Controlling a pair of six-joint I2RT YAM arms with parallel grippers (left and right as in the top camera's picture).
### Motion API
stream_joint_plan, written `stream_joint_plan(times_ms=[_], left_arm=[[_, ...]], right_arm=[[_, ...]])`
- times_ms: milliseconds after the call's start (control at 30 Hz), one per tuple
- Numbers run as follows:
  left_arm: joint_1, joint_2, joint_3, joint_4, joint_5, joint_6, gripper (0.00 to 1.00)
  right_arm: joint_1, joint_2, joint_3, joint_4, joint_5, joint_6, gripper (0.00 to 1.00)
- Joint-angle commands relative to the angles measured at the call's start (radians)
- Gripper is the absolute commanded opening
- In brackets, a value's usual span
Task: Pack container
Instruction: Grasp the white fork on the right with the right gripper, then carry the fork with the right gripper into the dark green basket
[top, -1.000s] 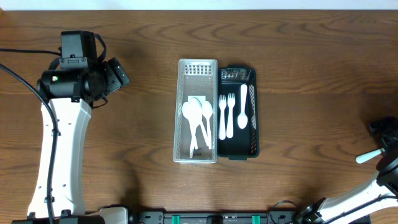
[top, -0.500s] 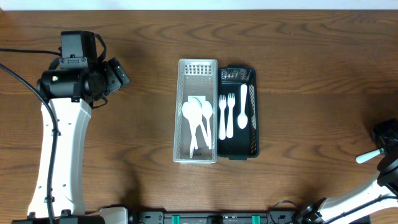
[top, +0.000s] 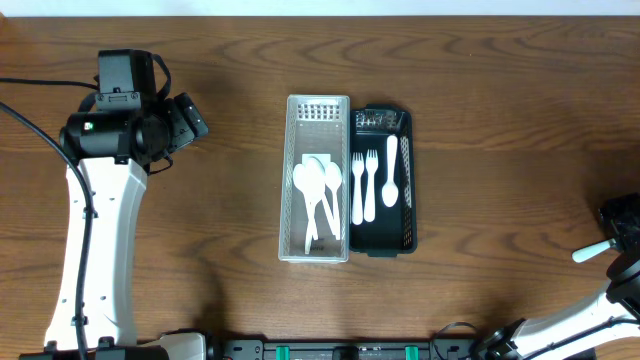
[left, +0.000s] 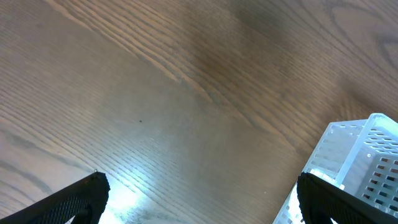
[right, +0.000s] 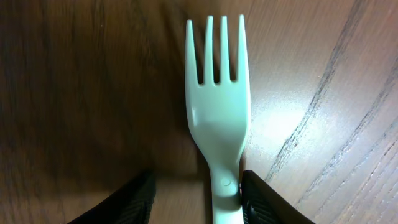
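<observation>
The white fork (right: 217, 112) lies handle-first between the spread, unclenched fingers of the right hand (right: 199, 194), touching one; the left hand (left: 202, 190) is released too.

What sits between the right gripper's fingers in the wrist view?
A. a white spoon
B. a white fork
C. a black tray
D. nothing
B: the right wrist view shows a white fork, its four tines pointing away from the camera and its handle running down between the fingers of the right gripper.
</observation>
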Motion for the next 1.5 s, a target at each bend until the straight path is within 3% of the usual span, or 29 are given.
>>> stream_joint_plan(times_ms=[0,200,300,533,633,667,1033,1467], left_arm=[[0.004,0.002,-0.004,-0.003,-0.002,-0.009,0.98],[0.004,0.002,-0.004,-0.002,-0.002,-0.009,0.98],[0.004,0.002,-0.004,-0.003,-0.002,-0.010,0.98],[0.004,0.002,-0.003,-0.003,-0.002,-0.010,0.98],[0.004,0.002,-0.004,-0.003,-0.002,-0.010,0.98],[0.004,0.002,-0.004,-0.003,-0.002,-0.010,0.98],[0.004,0.002,-0.003,-0.002,-0.002,-0.009,0.98],[0.004,0.002,-0.004,-0.003,-0.002,-0.009,0.98]], right_arm=[[-0.033,0.063,-0.060,-0.005,0.029,0.016,0.48],[-0.040,0.063,-0.061,-0.005,0.029,0.016,0.44],[-0.042,0.063,-0.065,-0.008,0.029,0.016,0.32],[-0.053,0.063,-0.066,-0.007,0.010,0.019,0.18],[-0.053,0.063,-0.066,-0.008,0.005,0.019,0.02],[-0.053,0.063,-0.066,-0.008,-0.002,0.019,0.01],[0.095,-0.001,-0.056,-0.002,-0.027,-0.030,0.01],[0.558,-0.323,0.005,-0.056,-0.081,-0.118,0.01]])
